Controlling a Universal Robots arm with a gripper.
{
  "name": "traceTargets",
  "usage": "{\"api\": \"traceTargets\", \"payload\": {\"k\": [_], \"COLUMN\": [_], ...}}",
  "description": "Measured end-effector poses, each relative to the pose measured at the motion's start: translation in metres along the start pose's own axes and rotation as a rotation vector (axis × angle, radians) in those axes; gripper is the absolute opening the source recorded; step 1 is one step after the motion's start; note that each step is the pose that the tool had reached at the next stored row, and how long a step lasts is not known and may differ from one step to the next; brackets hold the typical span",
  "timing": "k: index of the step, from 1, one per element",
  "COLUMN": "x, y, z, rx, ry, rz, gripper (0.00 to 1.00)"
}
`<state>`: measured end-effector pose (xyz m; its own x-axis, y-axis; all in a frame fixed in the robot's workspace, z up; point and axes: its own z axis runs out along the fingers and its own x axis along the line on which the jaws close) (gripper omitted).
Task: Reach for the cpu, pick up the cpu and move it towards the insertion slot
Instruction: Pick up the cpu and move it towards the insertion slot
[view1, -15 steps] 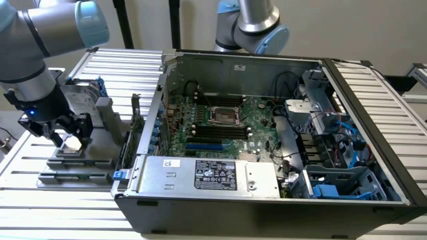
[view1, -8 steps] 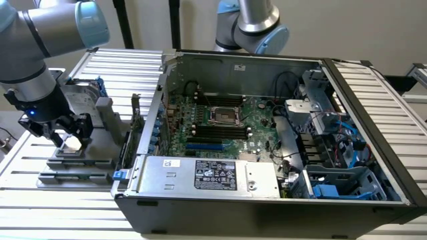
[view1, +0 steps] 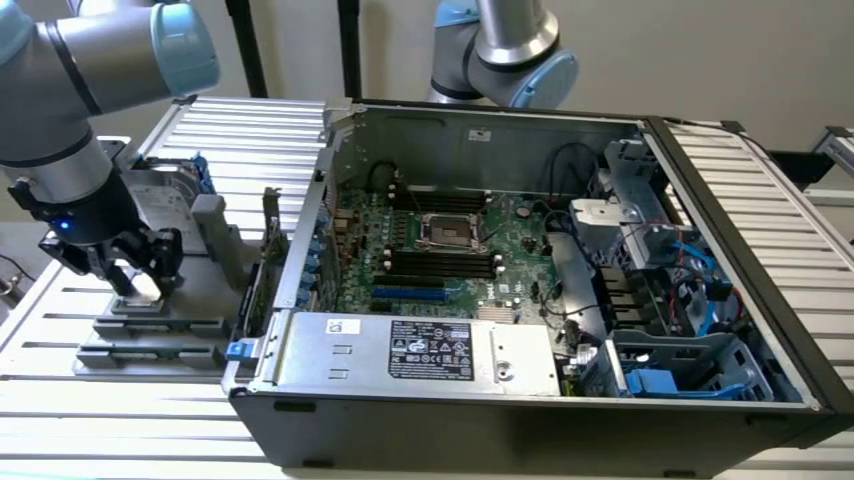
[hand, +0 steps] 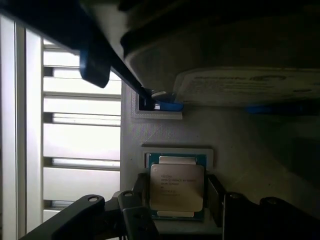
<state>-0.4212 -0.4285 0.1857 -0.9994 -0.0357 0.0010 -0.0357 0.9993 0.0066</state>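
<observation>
A slatted metal tabletop (view1: 120, 420) carries an open computer case (view1: 534, 410) and, on the exterior view's left, a grey parts fixture (view1: 147, 330).

**Arm and end effector.** The grey and blue arm (view1: 67, 120) reaches down over the fixture. The end effector (view1: 138, 285) points downward at the fixture's upper face. In the wrist view its two dark fingers (hand: 140, 195) are spread apart, one on each side of the cpu (hand: 177, 186). Each finger is pressed against a chip edge. Nothing is lifted.

**Task parts.** The cpu lies flat in its pale recess on the fixture, silvery top upward. The insertion slot (view1: 447, 231) sits on the green circuit board inside the case, well apart from the cpu.

**Surroundings and obstructions.**
- A hard drive (view1: 160, 205) with a blue frame stands on the fixture just behind the end effector.
- The upright left wall of the case (view1: 314, 230) stands between the fixture and the insertion slot.
- Long black memory slots (view1: 434, 265) flank the insertion slot.
- A silver power supply (view1: 414, 350) fills the near edge of the case.
- A second arm (view1: 514, 50) stands behind the case.
</observation>
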Motion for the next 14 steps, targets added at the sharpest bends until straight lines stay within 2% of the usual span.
{"api": "traceTargets", "payload": {"k": [2, 5, 7, 14], "x": [0.000, 0.000, 0.000, 0.000], "y": [0.0000, 0.0000, 0.0001, 0.0002], "z": [-0.0001, -0.0004, -0.0040, -0.0351], "rx": [0.0000, -0.0002, -0.0003, -0.0001], "ry": [0.0002, -0.0002, -0.0002, 0.0000], "rz": [0.000, 0.000, 0.000, 0.000], "gripper": [0.55, 0.55, 0.55, 0.55]}}
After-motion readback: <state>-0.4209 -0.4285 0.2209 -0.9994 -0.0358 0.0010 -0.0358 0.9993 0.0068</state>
